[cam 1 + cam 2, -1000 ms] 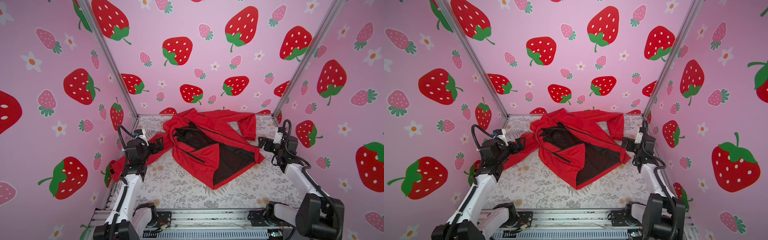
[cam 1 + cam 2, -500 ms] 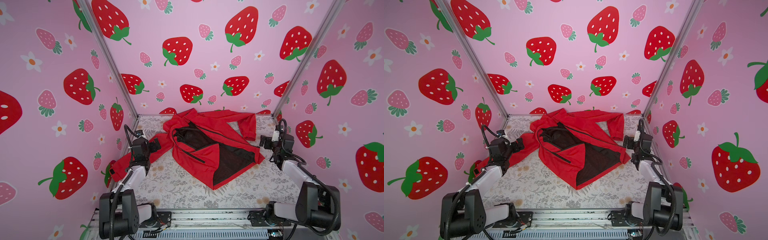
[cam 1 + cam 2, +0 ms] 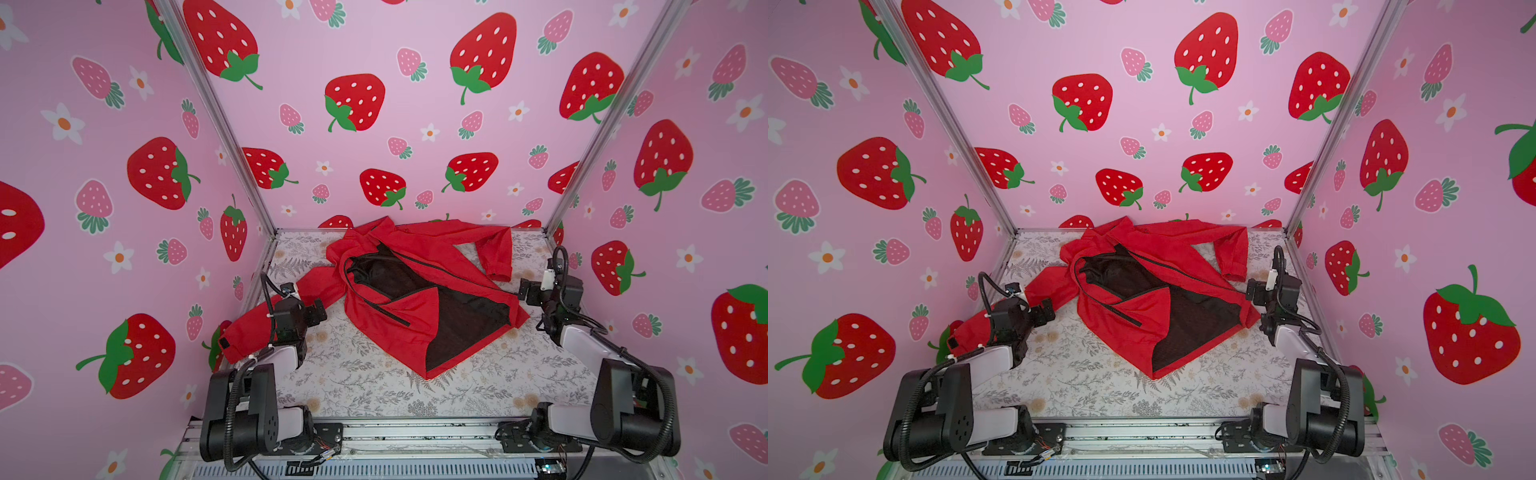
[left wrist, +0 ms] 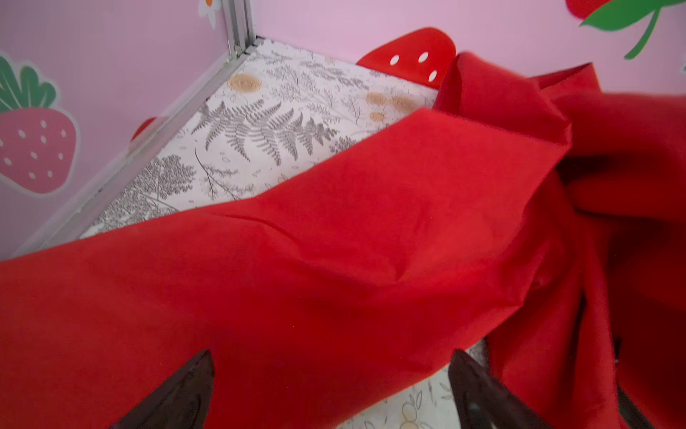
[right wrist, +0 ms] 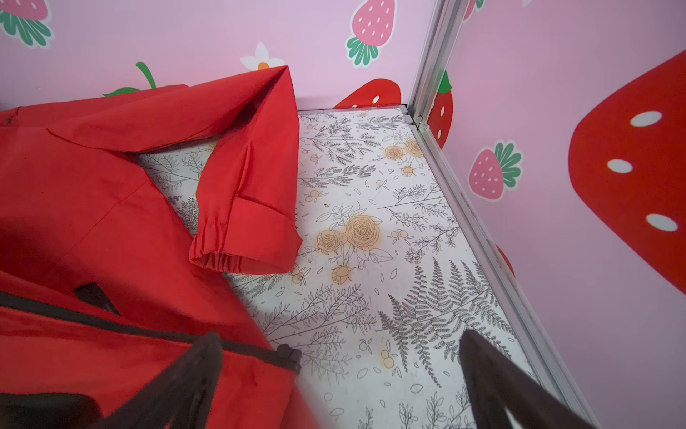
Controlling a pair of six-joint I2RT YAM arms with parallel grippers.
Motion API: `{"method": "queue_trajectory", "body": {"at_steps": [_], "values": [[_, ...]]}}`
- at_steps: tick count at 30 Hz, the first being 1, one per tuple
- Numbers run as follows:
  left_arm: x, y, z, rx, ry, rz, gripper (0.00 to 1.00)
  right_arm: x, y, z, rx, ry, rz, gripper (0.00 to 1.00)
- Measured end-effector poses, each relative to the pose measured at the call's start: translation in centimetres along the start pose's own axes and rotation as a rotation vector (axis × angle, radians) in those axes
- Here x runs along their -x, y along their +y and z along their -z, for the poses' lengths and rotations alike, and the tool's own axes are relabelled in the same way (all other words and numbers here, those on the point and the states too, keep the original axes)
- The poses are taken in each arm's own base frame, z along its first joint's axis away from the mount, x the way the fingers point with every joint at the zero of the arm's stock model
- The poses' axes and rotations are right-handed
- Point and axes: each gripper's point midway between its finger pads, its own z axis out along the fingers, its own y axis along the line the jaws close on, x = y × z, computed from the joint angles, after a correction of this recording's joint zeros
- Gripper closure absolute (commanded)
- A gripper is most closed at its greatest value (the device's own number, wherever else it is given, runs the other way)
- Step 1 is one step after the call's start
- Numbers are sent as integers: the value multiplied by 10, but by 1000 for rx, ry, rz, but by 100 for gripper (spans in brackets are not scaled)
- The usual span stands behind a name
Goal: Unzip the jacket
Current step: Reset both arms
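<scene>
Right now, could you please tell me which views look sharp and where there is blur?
Both top views: evenly lit, the jacket sharp. Left wrist view: fern print sharp, left gripper fingertips dark and blurred. Right wrist view: sleeve cuff sharp, right gripper fingertips blurred.

Both top views hang high over the front edge, tilted down toward the back wall, far enough to hold both arms and the whole floral table (image 3: 374,390). They share nearly everything, the red jacket (image 3: 1167,245) included. The left wrist camera sits close behind the left gripper (image 4: 332,356), looking between its fingers (image 4: 185,390) along a sleeve (image 4: 297,278) to a back corner. The right wrist camera looks past the right gripper (image 5: 341,334) at a cuff (image 5: 252,230) ahead of its fingertips (image 5: 193,371) and the opposite corner.
</scene>
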Motion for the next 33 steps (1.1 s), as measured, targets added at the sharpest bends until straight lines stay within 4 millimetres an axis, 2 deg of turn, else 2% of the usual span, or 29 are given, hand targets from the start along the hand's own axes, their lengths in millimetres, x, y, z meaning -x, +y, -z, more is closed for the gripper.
{"method": "queue_trajectory", "body": {"at_steps": [5,11,13,21,33], "values": [[9,-18,-10,-58,-66,-34,1,-23,0,-5,-8,30,3,1],[-14,-50,-22,-99,-32,-161,1,-47,1,-13,-11,53,13,1],[-16,-56,-23,-106,-27,-188,1,-55,3,-14,-6,57,17,1],[3,-51,-27,-60,-67,-195,1,-66,17,-28,18,35,59,1],[4,-47,-28,-39,-64,-193,1,-64,21,-29,18,23,89,1]]}}
